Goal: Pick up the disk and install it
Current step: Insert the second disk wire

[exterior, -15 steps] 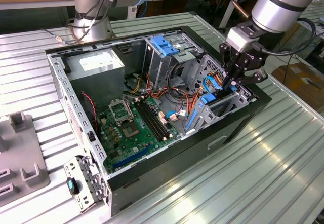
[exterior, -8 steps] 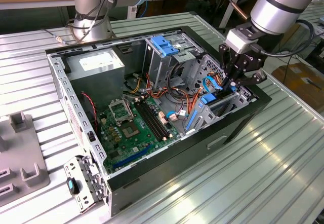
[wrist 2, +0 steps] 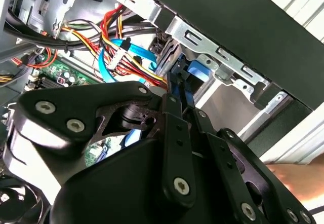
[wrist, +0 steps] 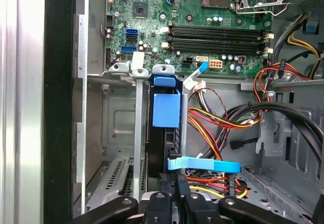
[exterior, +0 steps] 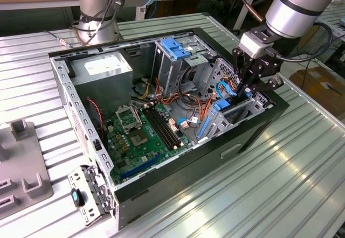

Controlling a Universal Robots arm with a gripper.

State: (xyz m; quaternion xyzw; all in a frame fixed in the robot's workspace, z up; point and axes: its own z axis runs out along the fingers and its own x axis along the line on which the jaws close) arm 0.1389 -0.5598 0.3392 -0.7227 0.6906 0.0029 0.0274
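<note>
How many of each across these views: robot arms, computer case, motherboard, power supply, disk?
robot arms: 2
computer case: 1
motherboard: 1
power supply: 1
disk: 1
Total: 6

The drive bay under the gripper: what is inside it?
The disk stands on edge inside the drive bay, with the gripper at its end. Its lower part is hidden by the bay walls.
</note>
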